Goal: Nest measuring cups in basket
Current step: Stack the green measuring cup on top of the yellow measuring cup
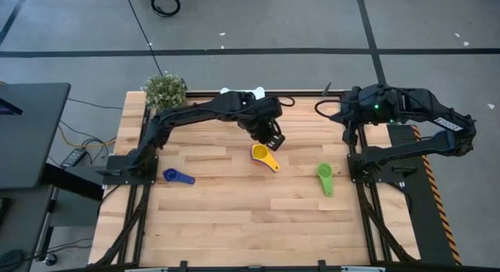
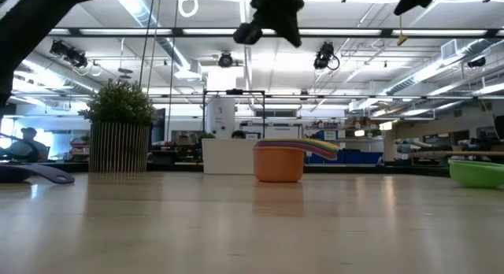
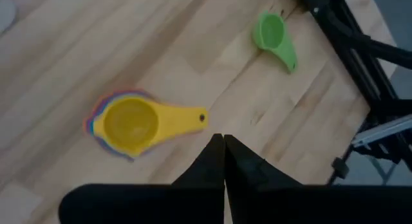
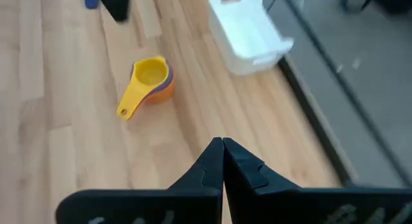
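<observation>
A nested stack of measuring cups (image 1: 262, 155), yellow on top and orange at the bottom (image 2: 279, 162), stands on its base mid-table. A green cup (image 1: 324, 178) lies toward the right and a blue cup (image 1: 178, 176) toward the left. The white basket (image 4: 248, 28) sits at the far edge, partly hidden under the left arm in the high view. My left gripper (image 3: 224, 153) is shut and hovers just beyond the stack's far side (image 3: 129, 124), touching nothing. My right gripper (image 4: 223, 153) is shut and waits above the table's far right.
A potted green plant (image 1: 166, 90) stands at the far left corner. Arm frames and cables run along the table's left and right edges. Bare wood lies between the cups and along the near half (image 1: 250, 225).
</observation>
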Controlling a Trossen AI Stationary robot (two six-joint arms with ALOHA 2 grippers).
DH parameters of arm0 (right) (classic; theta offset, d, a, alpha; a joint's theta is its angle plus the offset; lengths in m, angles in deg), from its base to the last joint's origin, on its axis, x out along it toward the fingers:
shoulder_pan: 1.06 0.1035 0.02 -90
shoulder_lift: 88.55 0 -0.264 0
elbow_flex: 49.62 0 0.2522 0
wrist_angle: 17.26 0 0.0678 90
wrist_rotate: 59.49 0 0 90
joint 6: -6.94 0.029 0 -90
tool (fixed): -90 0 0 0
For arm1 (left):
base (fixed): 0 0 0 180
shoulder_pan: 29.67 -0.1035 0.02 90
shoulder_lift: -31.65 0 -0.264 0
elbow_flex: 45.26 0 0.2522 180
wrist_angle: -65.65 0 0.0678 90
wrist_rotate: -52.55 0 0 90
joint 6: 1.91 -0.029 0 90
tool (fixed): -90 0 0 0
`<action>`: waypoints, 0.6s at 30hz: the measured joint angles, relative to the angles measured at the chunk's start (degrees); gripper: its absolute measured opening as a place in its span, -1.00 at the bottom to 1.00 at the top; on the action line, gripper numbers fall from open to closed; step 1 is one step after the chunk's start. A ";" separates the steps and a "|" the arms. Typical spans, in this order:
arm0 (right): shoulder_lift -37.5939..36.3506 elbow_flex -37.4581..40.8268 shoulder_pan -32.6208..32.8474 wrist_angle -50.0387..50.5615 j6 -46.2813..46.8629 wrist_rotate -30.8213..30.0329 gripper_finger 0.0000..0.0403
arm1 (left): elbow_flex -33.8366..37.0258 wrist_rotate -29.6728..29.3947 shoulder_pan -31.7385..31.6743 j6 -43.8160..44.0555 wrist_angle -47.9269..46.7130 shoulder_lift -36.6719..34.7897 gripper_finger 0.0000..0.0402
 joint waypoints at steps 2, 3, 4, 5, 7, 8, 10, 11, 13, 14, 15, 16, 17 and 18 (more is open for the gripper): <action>0.19 0.00 0.00 1.39 3.32 0.24 -0.96 | 0.61 -1.07 0.80 2.03 -0.96 -1.78 -0.99; 0.25 0.00 0.00 1.77 4.77 0.24 -0.96 | 0.61 -2.25 1.31 2.83 -1.07 -2.53 -0.99; 0.29 0.00 0.00 2.23 5.90 0.28 -0.96 | 0.59 -3.69 1.95 3.31 -1.31 -3.02 -0.99; 0.38 0.00 0.00 2.73 6.52 0.52 -0.96 | 0.59 -4.97 2.55 3.52 -1.43 -3.55 -0.99; 0.53 0.00 0.00 3.85 6.87 1.36 -0.96 | 0.59 -6.33 3.62 3.90 -2.14 -3.91 -0.99; 0.61 0.00 0.00 4.36 6.80 1.67 -0.96 | 0.59 -6.65 4.11 4.60 -2.71 -4.18 -0.99; 0.70 0.00 0.00 5.24 6.74 1.79 -0.95 | 0.61 -7.07 5.12 5.53 -4.55 -4.61 -0.99; 0.82 0.00 0.00 5.65 6.72 1.77 -0.94 | 0.61 -7.39 5.68 6.23 -5.42 -4.92 -0.99; 1.15 0.00 0.00 6.48 6.66 1.79 -0.91 | 0.61 -8.96 6.79 7.23 -8.65 -5.56 -0.99; 1.32 0.00 0.00 6.92 6.65 1.91 -0.89 | 0.61 -9.94 7.35 8.02 -9.67 -5.86 -0.99; 1.52 0.00 0.00 7.36 6.64 2.04 -0.87 | 0.61 -10.90 7.89 8.49 -10.96 -6.15 -0.99; 1.87 0.00 0.00 7.82 6.65 2.18 -0.86 | 0.61 -11.85 8.41 9.25 -12.56 -6.47 -0.99; 2.25 0.00 0.00 8.29 6.75 2.49 -0.84 | 0.61 -12.75 8.91 9.78 -13.95 -6.94 -0.99; 2.62 0.00 0.00 9.02 6.95 3.01 -0.82 | 0.63 -13.42 9.40 10.39 -15.20 -7.45 -0.99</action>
